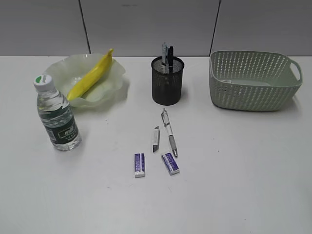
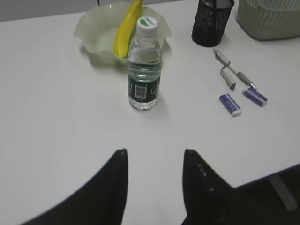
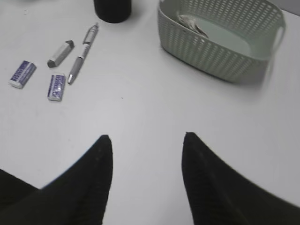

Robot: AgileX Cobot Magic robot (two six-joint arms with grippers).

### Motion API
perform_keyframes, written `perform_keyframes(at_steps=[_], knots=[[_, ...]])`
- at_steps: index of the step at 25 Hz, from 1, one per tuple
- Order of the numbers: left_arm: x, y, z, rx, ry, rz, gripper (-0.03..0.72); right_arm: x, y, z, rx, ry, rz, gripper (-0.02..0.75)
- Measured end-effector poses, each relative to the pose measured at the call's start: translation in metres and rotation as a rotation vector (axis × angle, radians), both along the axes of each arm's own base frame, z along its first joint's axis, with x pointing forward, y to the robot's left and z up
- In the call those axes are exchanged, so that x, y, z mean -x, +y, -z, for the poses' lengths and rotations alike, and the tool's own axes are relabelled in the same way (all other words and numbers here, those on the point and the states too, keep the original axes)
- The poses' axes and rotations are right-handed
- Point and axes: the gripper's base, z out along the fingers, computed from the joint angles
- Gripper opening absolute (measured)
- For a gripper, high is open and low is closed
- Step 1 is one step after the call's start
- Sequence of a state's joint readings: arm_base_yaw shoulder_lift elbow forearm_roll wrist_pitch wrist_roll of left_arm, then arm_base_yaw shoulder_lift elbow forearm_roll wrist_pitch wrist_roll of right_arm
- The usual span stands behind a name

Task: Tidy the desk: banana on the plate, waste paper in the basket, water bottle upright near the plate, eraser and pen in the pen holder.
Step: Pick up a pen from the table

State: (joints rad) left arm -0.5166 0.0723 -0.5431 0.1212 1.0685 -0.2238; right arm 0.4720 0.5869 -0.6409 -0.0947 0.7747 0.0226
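left gripper [image 2: 154,152] hangs over bare desk [image 1: 234,185], jaws apart at a middling gap, nothing between them. straight ahead of it the water bottle [image 2: 145,65] stands upright, white cap on, dark green label facing the camera. just beyond the bottle sits the plate [image 2: 96,33], pale green with ruffled rim, and the banana [image 2: 125,29] lies in it, dark tip poking over the far rim. bottle is near the plate, slightly in front of it.

ahead and to the right of the left gripper: pen holder [image 2: 212,21], black mesh, pens already standing in it in the exterior view. nearer than the holder, on the desk, a loose pen [image 2: 233,70] lies at a slant, a small grey capped piece [image 2: 228,78] beside it, and two erasers [image 2: 230,104] in blue-and-white sleeves, close together but not touching.

right gripper [image 3: 146,138] also over bare desk, jaws spread fairly wide, empty. ahead and right of it the basket [image 3: 211,54], sage green, perforated sides; waste paper [image 3: 191,23] lies inside at the far left corner. ahead and left of this gripper are the same pen, grey piece and erasers, well apart from its jaws. neither gripper touches anything.
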Motion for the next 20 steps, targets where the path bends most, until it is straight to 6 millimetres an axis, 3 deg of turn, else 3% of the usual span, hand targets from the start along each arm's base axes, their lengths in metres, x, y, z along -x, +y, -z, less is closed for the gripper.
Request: perform_keyframes(at_steps=[5, 8, 13, 20], knots=[[0.011, 0.006, 0.002, 0.029, -0.067, 0.004, 0.289, -0.085, 0.052, -0.013, 0.035, 0.137, -0.090, 0.389], [0.011, 0.005, 0.001, 0.008, -0.079, 0.026, 0.279, -0.138, 0.083, -0.008, 0.036, 0.255, -0.097, 0.389], [0.011, 0.005, 0.001, 0.001, -0.084, 0.036, 0.249, -0.214, 0.132, 0.032, 0.083, 0.483, -0.092, 0.389], [0.011, 0.005, 0.001, -0.001, -0.086, 0.038, 0.241, -0.271, 0.201, 0.101, 0.235, 0.664, -0.033, 0.389]])
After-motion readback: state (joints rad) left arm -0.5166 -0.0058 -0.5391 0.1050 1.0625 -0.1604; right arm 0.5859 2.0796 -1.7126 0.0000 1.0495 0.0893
